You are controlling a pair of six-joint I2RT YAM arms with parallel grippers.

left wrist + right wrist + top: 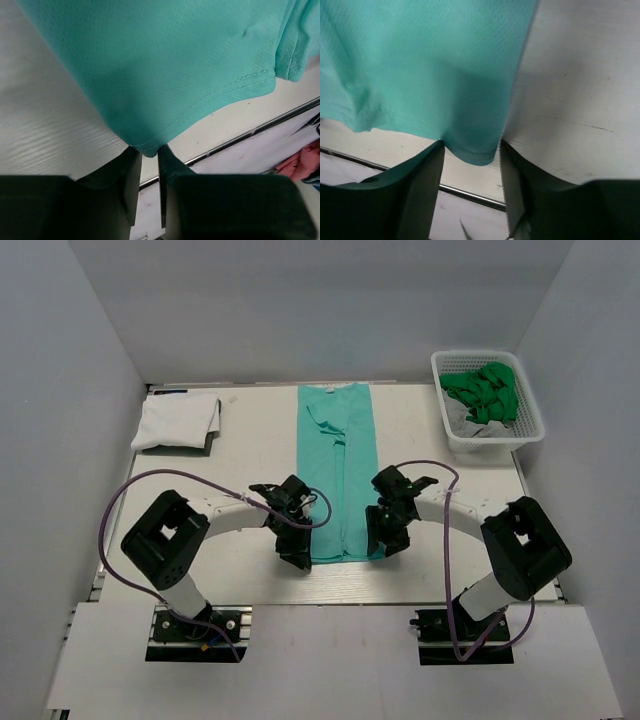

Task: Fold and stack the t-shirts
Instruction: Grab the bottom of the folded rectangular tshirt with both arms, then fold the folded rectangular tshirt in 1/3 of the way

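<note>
The teal-mint t-shirt (335, 470) lies folded into a long narrow strip down the middle of the table, neck end far, hem end near. My left gripper (298, 555) is at its near left corner; in the left wrist view (149, 152) the jaws stand nearly together with the shirt's (165, 65) corner pinched between the tips. My right gripper (385, 540) is at the near right corner; in the right wrist view (470, 150) the jaws stand wide apart around the shirt's (420, 65) corner. The white t-shirt (178, 420) lies folded at the far left.
A white lattice basket (480, 440) stands at the far right with crumpled green cloth (485, 390) in it. The table's near edge with a metal rail (240, 137) runs just on the near side of both grippers. Grey walls close in the sides and back.
</note>
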